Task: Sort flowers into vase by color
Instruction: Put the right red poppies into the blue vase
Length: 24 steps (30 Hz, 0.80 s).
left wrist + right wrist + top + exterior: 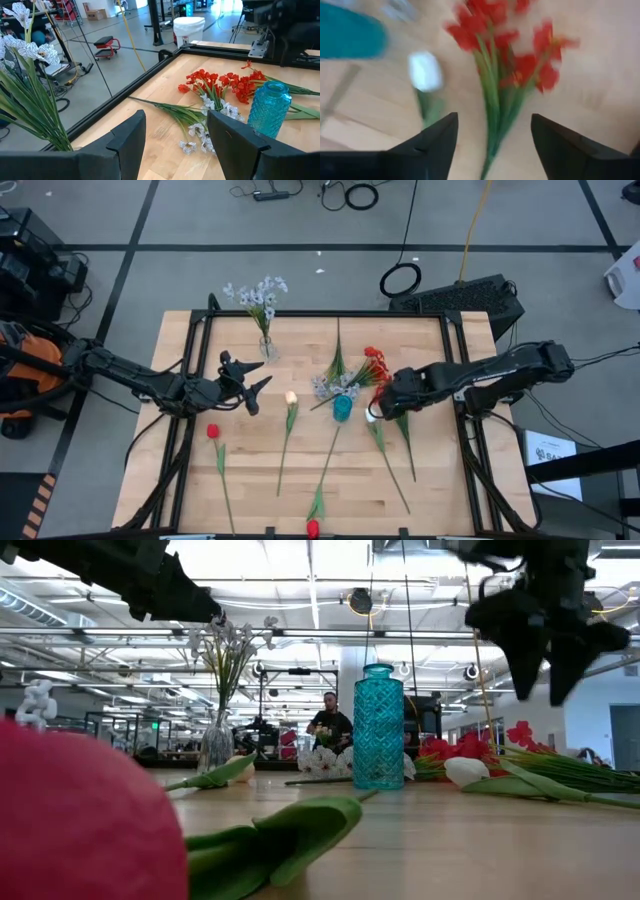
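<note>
The right gripper (378, 402) hangs just beside the teal vase (342, 407), its jaws released and empty; in the right wrist view the two dark fingers (432, 145) stand apart above a blurred red flower cluster (507, 45) and a white rosebud (425, 71), whose edges are smeared and hard to make out. The left gripper (252, 380) hovers on the other side of the teal vase, well apart from it, jaws likewise released with nothing between them.

The red cluster (372, 366) lies touching the worktop beside the teal vase, blooms toward the far edge and stems running back toward the near edge. A pale sprig (332, 387) lies against the vase's far side, its stem pointing toward the far edge. Farther from the vase, toward the left gripper, a white rosebud (291, 398) and a red bud (212, 431) lie with stems trailing toward the near edge. Another red bloom (312, 528) is cut off at the near edge, and it fills the low view's corner as a blur. A clear glass vase (267, 347) behind the left gripper holds upright pale sprigs (258, 294).

The wooden worktop (450, 480) sits in a black frame on a grey floor with cables. Beyond the teal vase in the low view, a person (330, 725) sits in a large workshop.
</note>
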### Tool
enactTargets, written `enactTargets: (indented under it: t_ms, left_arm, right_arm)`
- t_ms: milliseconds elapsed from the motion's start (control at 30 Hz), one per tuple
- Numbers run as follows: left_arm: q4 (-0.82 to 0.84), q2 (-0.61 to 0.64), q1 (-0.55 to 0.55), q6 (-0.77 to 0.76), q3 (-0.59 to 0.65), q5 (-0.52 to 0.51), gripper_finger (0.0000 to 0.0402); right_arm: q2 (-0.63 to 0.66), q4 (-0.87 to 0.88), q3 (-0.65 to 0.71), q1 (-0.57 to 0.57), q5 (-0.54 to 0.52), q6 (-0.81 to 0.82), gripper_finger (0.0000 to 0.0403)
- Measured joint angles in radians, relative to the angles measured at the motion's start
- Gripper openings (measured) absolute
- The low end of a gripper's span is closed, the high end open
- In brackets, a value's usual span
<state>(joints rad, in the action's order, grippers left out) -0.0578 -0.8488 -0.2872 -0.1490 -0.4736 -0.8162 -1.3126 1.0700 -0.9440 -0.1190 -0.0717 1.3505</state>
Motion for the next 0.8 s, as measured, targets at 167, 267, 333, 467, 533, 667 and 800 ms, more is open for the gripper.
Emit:
enactTargets:
  t_ms: [167, 267, 333, 467, 533, 667, 800]
  left_arm:
    - [0.0, 0.0, 0.0, 0.0, 0.0, 0.0, 0.0217]
    - [0.0, 0.0, 0.0, 0.0, 0.0, 0.0, 0.0217]
    - [0.0, 0.0, 0.0, 0.0, 0.0, 0.0, 0.0217]
    - [0.0, 0.0, 0.0, 0.0, 0.0, 0.0, 0.0217]
    - [0.0, 0.0, 0.0, 0.0, 0.0, 0.0, 0.0217]
    - [0.0, 0.0, 0.0, 0.0, 0.0, 0.0, 0.0217]
    - [0.0, 0.0, 0.0, 0.0, 0.0, 0.0, 0.0217]
  right_arm:
    - [-0.019, -0.158, 0.099, -0.024, 0.052, 0.028, 0.0213]
    - [-0.033, -0.235, 0.146, -0.044, 0.08, 0.064, 0.0208]
    - [-0.049, -0.231, 0.163, -0.051, 0.11, 0.093, 0.0206]
    - [-0.065, -0.219, 0.172, -0.074, 0.125, 0.109, 0.0205]
    - [-0.068, -0.222, 0.172, -0.082, 0.126, 0.115, 0.0205]
    - [-0.07, -0.222, 0.172, -0.102, 0.126, 0.151, 0.0205]
    - [-0.081, -0.223, 0.172, -0.116, 0.124, 0.157, 0.0205]
